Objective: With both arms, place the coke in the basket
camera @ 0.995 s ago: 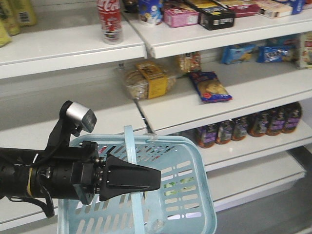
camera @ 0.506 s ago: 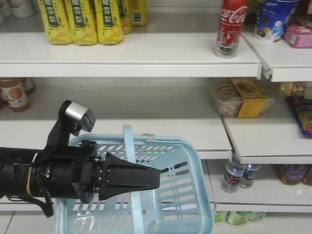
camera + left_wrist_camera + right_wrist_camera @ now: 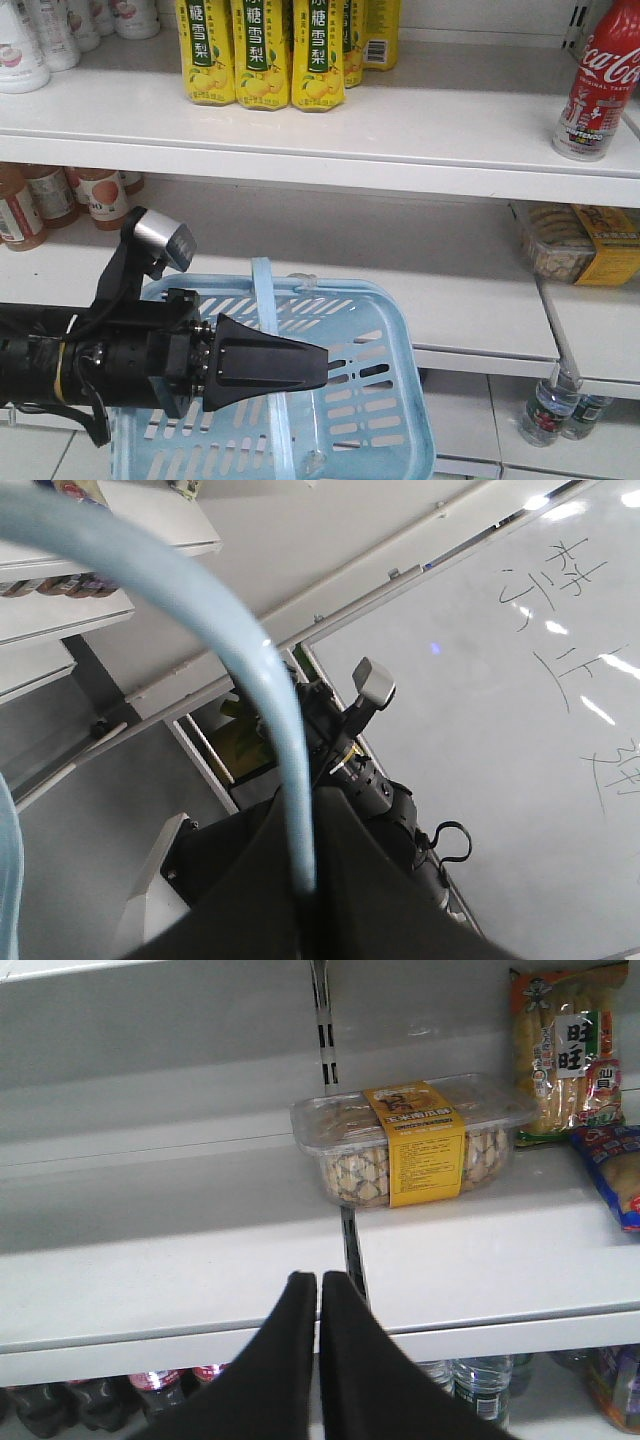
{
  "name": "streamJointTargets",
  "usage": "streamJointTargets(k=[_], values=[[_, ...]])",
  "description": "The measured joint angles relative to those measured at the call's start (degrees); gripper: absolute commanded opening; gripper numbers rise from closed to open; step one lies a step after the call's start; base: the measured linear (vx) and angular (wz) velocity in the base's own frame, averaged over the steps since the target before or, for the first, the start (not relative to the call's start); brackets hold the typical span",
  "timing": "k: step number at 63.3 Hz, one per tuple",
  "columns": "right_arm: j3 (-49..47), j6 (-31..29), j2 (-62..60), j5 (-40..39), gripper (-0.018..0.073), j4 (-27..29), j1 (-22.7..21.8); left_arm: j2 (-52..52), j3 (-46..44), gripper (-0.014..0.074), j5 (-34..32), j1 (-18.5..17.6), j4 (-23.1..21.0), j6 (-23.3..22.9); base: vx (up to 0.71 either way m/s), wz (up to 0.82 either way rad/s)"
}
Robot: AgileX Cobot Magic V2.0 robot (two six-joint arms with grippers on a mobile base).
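Observation:
The coke (image 3: 603, 85), a red-labelled bottle, stands upright at the far right of the top shelf in the front view. The light-blue basket (image 3: 400, 330) hangs low in the middle, well below and left of the coke. My left gripper (image 3: 318, 368) reaches over it from the left. In the left wrist view this gripper (image 3: 305, 885) is shut on the basket's thin handle band (image 3: 200, 610). My right gripper (image 3: 318, 1280) is shut with nothing in it, pointing at a shelf edge. The coke does not show in either wrist view.
Yellow-labelled bottles (image 3: 265, 50) line the top shelf left of the coke. A clear snack box with a yellow band (image 3: 415, 1145) sits on the middle shelf, with snack bags (image 3: 565, 1050) beside it. Water bottles (image 3: 548, 405) stand on the lower shelf. Brown bottles (image 3: 20, 200) are at the left.
The whole view has shifted left along the shelves, so the coke has slid from the top left to the top right of the picture. The left arm and basket keep their pose.

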Motion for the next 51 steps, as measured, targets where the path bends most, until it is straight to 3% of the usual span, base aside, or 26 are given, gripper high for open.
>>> streamJointTargets(k=[51], values=[[0.0, 0.0, 0.0, 0.0, -0.0002, 0.0, 0.0, 0.0, 0.0, -0.0006, 0.0, 0.0, 0.0, 0.0, 0.08, -0.14]])
